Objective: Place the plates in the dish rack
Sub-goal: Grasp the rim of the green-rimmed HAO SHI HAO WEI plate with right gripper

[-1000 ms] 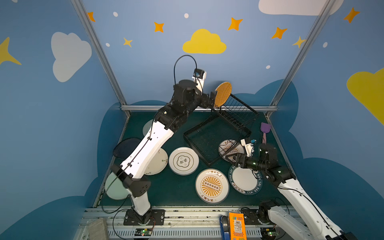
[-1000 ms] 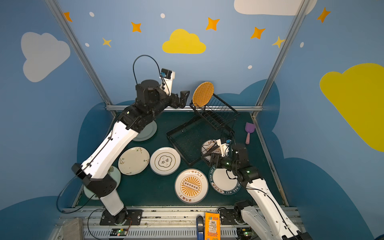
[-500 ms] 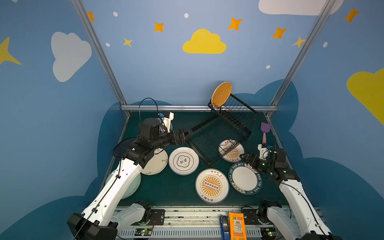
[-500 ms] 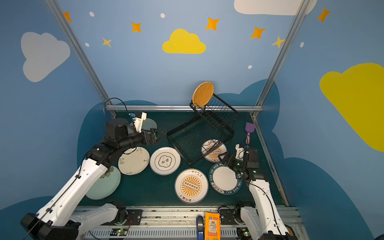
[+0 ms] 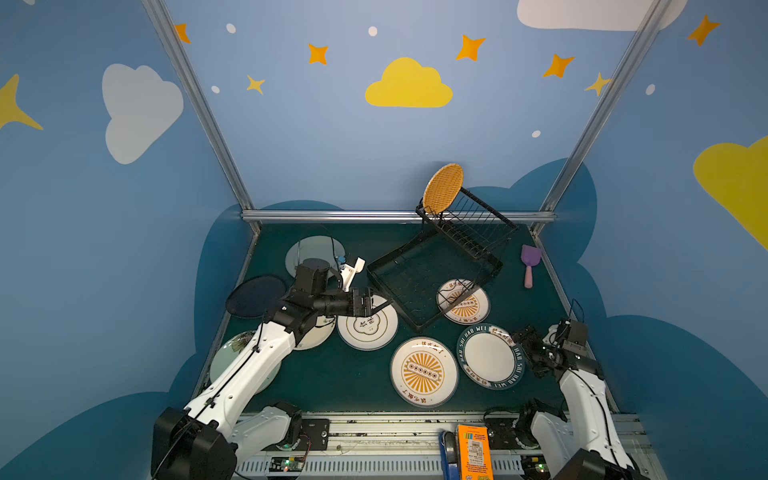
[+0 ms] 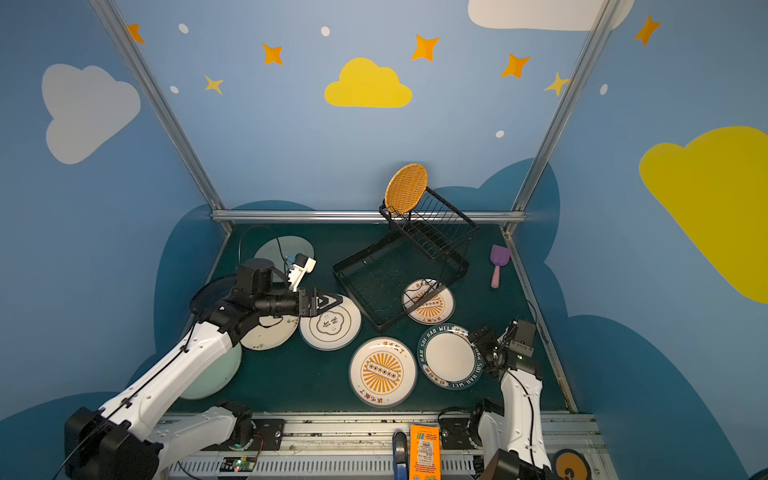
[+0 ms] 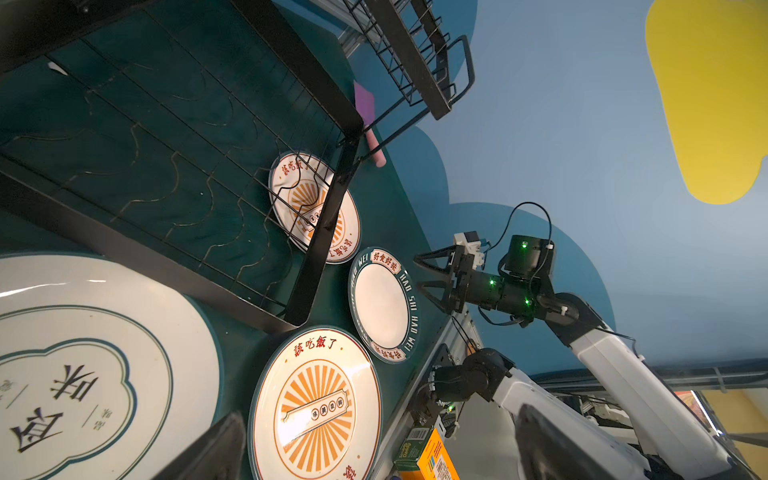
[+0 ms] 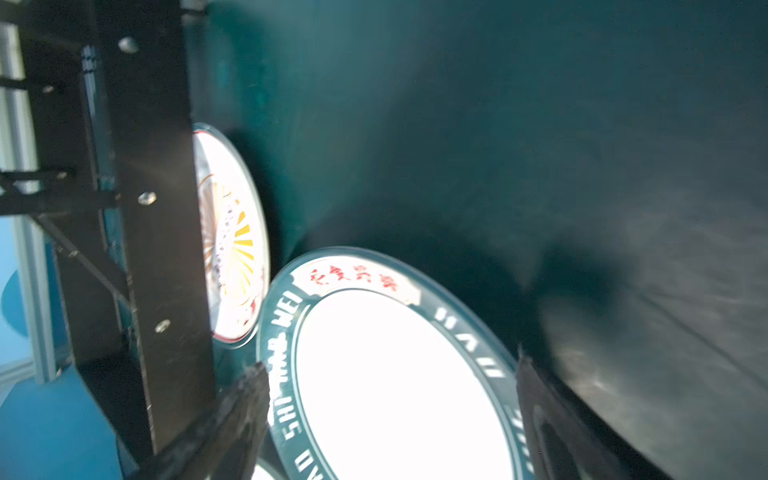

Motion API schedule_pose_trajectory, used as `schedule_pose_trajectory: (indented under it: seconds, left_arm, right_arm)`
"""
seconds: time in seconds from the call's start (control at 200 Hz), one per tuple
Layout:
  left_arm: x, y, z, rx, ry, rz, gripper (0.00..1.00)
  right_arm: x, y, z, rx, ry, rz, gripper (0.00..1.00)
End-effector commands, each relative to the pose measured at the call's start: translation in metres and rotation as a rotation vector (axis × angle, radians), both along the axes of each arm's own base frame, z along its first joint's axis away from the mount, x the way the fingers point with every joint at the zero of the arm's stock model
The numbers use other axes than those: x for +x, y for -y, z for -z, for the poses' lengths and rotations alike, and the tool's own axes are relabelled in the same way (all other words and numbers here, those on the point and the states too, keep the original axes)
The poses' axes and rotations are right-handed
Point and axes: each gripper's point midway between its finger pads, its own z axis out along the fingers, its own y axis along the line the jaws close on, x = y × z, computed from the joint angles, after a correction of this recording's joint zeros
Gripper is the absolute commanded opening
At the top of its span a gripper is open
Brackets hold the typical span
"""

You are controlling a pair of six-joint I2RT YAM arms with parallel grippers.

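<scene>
A: Where does the dish rack [image 5: 451, 232] sit?

B: On the green surface [image 5: 332, 382], far and right of the middle, with its flat tray reaching toward the near left. The tray's near right corner lies over a small sunburst plate [image 5: 467, 305].

A: Anything loaded?

B: One plate. The orange woven-look plate [image 5: 443, 188] stands on edge at the far end of the raised basket. The others lie flat on the surface: a big sunburst plate [image 5: 424, 371] near the middle, the lettered plate [image 5: 490, 356] just right of it, the flower-outline plate [image 5: 368, 326] left of the tray, and a navy plate [image 5: 255, 296], a grey-green plate [image 5: 309, 249] and a mint plate [image 5: 232, 357] along the left side.

A: And the hands?

B: The left hand [image 6: 337, 301] hangs over the far edge of the flower-outline plate with its fingers apart, holding nothing. The right hand [image 7: 417, 271] is at the right rim of the lettered plate, spread wide and empty. I cannot tell whether it touches the plate.

A: Anything smaller?

B: A purple scoop [image 5: 530, 264], right of the rack.
</scene>
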Motion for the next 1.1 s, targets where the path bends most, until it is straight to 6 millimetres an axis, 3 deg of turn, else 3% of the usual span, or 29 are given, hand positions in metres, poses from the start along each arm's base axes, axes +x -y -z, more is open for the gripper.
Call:
schedule_pose_trajectory:
  seconds: [0.0, 0.215, 0.471, 0.746, 0.846, 0.961, 1.096]
  left_arm:
    - [-0.002, 0.005, -0.006, -0.054, 0.000, 0.062, 1.00]
    - [-0.004, 0.002, -0.015, -0.062, 0.014, 0.076, 1.00]
    - [-0.005, -0.007, -0.024, -0.068, 0.059, 0.029, 1.00]
    - [-0.001, -0.012, -0.027, -0.077, 0.063, 0.002, 1.00]
    - [0.001, -0.015, -0.026, -0.075, 0.061, -0.013, 1.00]
    - [0.003, -0.016, -0.027, -0.076, 0.061, -0.022, 1.00]
    - [0.005, -0.018, -0.027, -0.077, 0.057, -0.037, 1.00]
  right_arm:
    - [-0.005, 0.001, 0.010, 0.028, -0.025, 0.029, 0.91]
    - [-0.012, -0.007, 0.027, 0.108, -0.093, 0.039, 0.91]
    - [-0.004, -0.030, 0.035, 0.255, -0.047, -0.004, 0.89]
    - [-0.010, -0.032, 0.041, 0.267, -0.082, -0.005, 0.86]
    - [-0.012, -0.032, 0.043, 0.270, -0.095, 0.001, 0.79]
    - [-0.014, -0.031, 0.044, 0.257, -0.105, -0.002, 0.61]
    - [-0.016, -0.030, 0.041, 0.243, -0.109, -0.007, 0.55]
